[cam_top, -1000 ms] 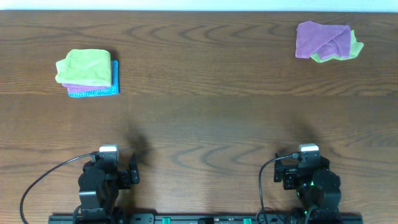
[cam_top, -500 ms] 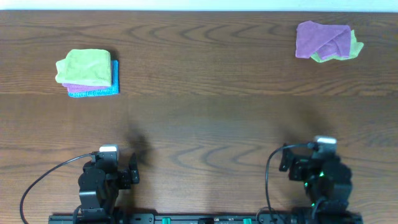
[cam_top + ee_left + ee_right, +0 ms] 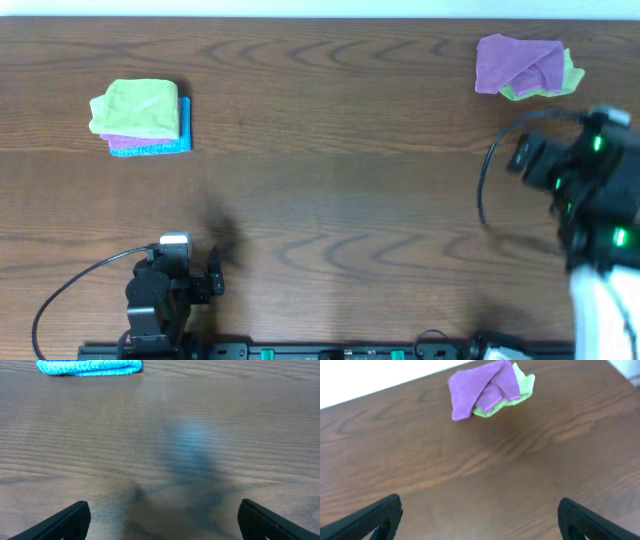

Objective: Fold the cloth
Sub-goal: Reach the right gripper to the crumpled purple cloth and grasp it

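A crumpled purple cloth [image 3: 518,63] lies on a crumpled light green cloth [image 3: 571,73] at the far right of the table. Both show in the right wrist view, purple [image 3: 482,387] over green [image 3: 522,385]. My right gripper [image 3: 479,517] is open and empty, raised above the table, short of that pile; the arm [image 3: 590,170] is at the right edge. My left gripper [image 3: 162,520] is open and empty, low over bare wood at the near left [image 3: 172,285].
A folded stack sits at the far left: a light green cloth [image 3: 137,107] over a pink one [image 3: 125,142] over a blue one [image 3: 160,147]. The blue cloth's edge [image 3: 90,366] shows at the top of the left wrist view.
My right arm has lifted from its rest at the near edge and swung forward and right toward the crumpled pile. The left arm has not moved.
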`<act>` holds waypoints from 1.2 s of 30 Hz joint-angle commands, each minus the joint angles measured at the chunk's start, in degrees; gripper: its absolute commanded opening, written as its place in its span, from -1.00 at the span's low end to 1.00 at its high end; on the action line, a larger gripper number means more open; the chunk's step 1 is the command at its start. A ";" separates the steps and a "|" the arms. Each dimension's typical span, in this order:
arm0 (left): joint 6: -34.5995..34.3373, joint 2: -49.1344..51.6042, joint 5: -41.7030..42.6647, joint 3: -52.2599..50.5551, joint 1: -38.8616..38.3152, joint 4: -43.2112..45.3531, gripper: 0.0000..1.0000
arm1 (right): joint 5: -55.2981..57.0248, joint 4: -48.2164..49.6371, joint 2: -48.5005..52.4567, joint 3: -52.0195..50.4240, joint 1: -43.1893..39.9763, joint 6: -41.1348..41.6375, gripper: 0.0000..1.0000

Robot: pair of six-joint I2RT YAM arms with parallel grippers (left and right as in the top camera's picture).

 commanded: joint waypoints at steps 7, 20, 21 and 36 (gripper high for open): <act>-0.61 -0.37 -0.83 -0.55 -0.15 -1.49 0.90 | -3.69 -0.31 26.53 20.70 -5.11 1.86 0.98; -0.61 -0.37 -0.85 -0.55 -0.15 -1.49 0.91 | -9.55 1.77 39.36 27.80 -6.49 1.66 0.98; -0.61 -0.37 -0.85 -0.55 -0.15 -1.49 0.91 | -8.61 2.80 39.67 27.80 -6.49 2.93 0.99; -0.61 -0.37 -0.83 -0.55 -0.15 -1.49 0.91 | -9.92 15.87 55.93 38.73 -6.49 7.48 0.98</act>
